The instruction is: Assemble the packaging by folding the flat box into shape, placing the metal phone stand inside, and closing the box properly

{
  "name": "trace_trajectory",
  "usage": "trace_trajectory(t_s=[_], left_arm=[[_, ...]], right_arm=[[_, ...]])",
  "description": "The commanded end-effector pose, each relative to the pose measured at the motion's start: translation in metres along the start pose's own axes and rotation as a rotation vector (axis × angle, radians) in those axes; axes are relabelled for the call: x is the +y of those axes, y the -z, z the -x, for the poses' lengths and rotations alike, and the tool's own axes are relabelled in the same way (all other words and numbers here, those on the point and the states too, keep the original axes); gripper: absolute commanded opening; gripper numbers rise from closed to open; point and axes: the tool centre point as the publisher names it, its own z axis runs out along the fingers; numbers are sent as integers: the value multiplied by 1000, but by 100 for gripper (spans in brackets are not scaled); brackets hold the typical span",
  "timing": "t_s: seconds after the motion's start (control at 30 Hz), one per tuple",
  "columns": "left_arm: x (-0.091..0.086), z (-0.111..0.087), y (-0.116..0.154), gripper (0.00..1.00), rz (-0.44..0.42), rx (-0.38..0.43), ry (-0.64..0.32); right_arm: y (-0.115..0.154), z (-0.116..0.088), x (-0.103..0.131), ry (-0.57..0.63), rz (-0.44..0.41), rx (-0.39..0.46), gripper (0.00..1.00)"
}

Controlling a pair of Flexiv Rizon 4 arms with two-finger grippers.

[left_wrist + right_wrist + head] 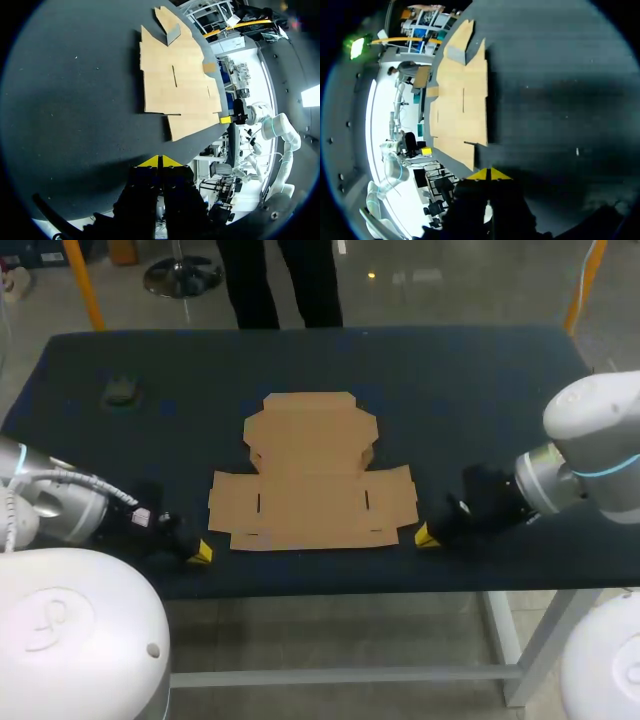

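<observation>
Head view: a flat box (312, 475) of plain brown cardboard lies unfolded in the middle of the dark surface (480, 390). The left gripper (203, 552) sits just beside its near left corner and the right gripper (425, 536) just beside its near right corner. A small dark object (122, 392) lies far left, too dim to identify.

Left wrist view: the fingers are pressed together and hold nothing. The box is ahead of them.

Right wrist view: the same, with the fingers together and empty.

The box is not yet formed and contains nothing. Folding probably goes best with both side flaps raised evenly along their creases.
</observation>
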Motion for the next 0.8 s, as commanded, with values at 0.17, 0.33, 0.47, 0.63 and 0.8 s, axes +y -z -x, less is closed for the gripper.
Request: trace_trajectory(t_s=[0.17,0.33,0.47,0.63,0.8], left_arm=[[-6,5,-7,0,23,19,6],[-7,6,-8,0,30,27,5],[-7,8,-10,0,38,38,5],[-7,9,-13,0,45,41,6],[-7,10,-14,0,47,47,7]], right_arm=[[-13,-2,6,9,-22,7,0],[-16,-3,6,13,-25,7,0],[-19,-3,7,17,-28,12,0],[-22,-5,8,24,-33,15,0],[-24,-7,10,29,-34,16,0]])
